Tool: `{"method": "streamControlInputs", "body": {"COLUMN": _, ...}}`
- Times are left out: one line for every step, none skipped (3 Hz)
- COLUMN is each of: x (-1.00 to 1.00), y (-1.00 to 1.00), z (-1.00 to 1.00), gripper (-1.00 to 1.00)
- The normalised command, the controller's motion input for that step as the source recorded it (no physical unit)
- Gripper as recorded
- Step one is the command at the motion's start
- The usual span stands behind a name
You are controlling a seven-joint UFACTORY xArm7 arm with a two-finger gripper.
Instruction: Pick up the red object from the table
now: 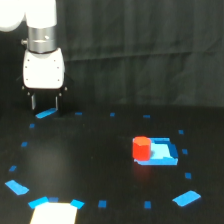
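Approach stage — the gripper [45,104] hangs with jaws apart and empty, well away from the red block [141,148] on the table [100,160] beside a blue patch [164,152] — it must cross over, then descend.

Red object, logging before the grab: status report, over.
Pincer open, empty, far off toward the exterior view's left. Red object on the table, beside a blue patch, untouched. Nothing in the way.

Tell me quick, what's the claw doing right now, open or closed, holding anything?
Claw: open and empty, fingers apart with nothing between them, far from the red object on the table.
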Motion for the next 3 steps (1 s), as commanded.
{"method": "streamControlInputs", "body": {"x": 1.00, "y": -0.46, "z": -0.17, "gripper": 1.00}}
{"method": "streamControlInputs", "body": {"x": 1.00, "y": -0.39, "z": -0.46, "gripper": 0.98}}
{"method": "streamControlInputs", "body": {"x": 1.00, "y": -0.07, "z": -0.32, "gripper": 1.00}}
